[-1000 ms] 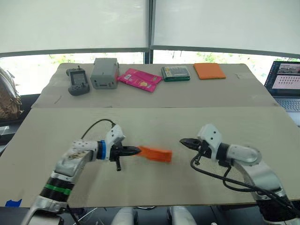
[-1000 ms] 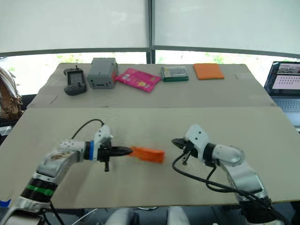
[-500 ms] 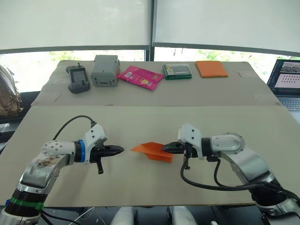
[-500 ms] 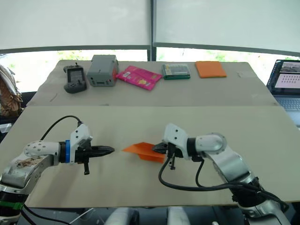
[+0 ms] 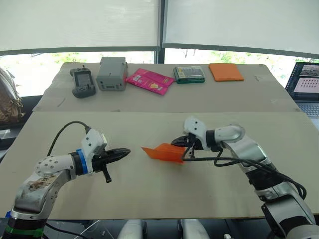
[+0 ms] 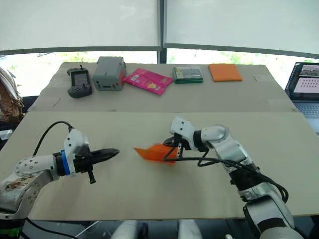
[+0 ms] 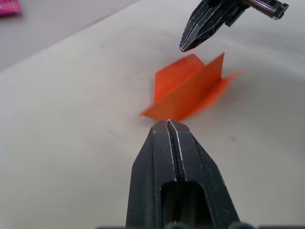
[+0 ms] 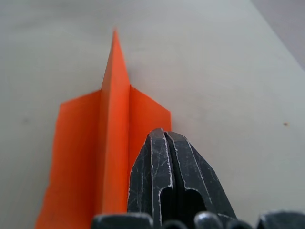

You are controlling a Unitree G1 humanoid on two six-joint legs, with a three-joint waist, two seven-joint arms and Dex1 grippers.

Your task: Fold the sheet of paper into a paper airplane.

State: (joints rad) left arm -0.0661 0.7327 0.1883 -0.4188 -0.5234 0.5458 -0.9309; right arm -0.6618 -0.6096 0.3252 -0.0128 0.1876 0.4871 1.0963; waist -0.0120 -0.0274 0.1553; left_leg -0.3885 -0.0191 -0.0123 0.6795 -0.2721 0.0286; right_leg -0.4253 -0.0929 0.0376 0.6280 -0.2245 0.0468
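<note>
The right gripper (image 5: 175,143) is by the plane's tail. Both jaws are closed, the right empty, beside the fold, the left empty, near the nose. The plane rests on the table, mid-table (image 5: 149,194); folding looks complete.

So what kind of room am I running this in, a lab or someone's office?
Most likely a lab or office workspace. Plain work tables stand before large windows with roller blinds. A laptop is open to the robot's right, and a handheld controller and a grey box sit on the far table.
</note>
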